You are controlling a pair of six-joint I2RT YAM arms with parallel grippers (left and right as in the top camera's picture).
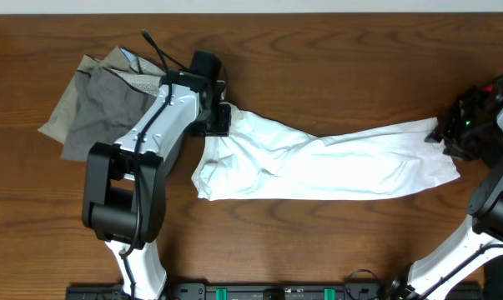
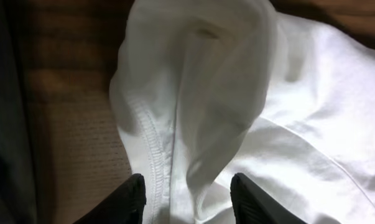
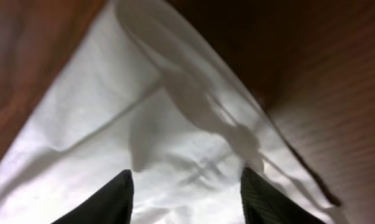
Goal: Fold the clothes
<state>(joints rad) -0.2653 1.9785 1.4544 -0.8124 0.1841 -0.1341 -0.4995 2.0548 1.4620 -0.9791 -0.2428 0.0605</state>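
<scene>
Straddling a hemmed fold of the shirt (image 1: 334,162), the left gripper (image 2: 190,196) has its jaws apart. The fold fills the gap between them, with no visible pinch. Seen from overhead, this gripper sits just off table centre toward 10 o'clock, on the shirt's left end. The right gripper (image 3: 187,186) also has its jaws spread, with smooth white cloth spanning the space between the fingers and no cloth nipped. It sits at the 3 o'clock edge, over the shirt's right end. The shirt lies on the table (image 1: 318,50) as a long rumpled band running from centre out to 3 o'clock, bunched and thicker at its left end. The trousers (image 1: 93,108) lie crumpled at 10 o'clock, partly under the left arm, near the shirt but apart from it.
</scene>
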